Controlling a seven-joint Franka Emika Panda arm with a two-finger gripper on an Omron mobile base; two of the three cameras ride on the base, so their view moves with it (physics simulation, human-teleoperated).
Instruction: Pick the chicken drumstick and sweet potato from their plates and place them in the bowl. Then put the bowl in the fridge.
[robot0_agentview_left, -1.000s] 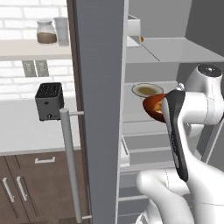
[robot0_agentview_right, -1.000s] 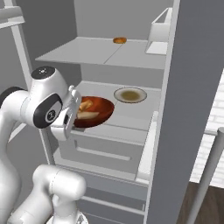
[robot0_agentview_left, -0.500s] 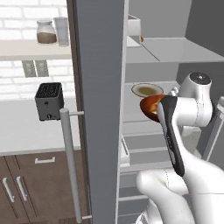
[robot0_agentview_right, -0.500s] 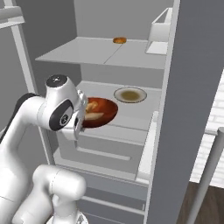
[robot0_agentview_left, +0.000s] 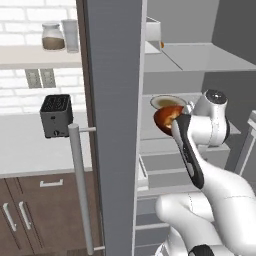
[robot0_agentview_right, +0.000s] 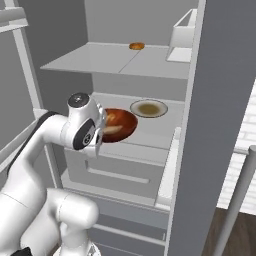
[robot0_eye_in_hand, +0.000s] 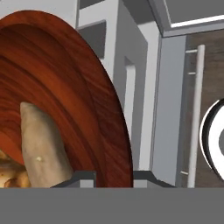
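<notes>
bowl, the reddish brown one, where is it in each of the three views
Left base view: the bowl sits right of centre over the middle fridge shelf, just left of the arm's wrist.
Right base view: the bowl is left of centre, partly behind the wrist.
Hand view: the bowl covers the left half, holding the sweet potato.
Shared landmark: the plate on the shelf behind it, also in the right base view.

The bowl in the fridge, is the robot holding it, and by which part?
It looks so: the tool sits at the rim of the bowl, which holds the sweet potato and chicken drumstick. The actual clamp on the rim is hidden.
</notes>
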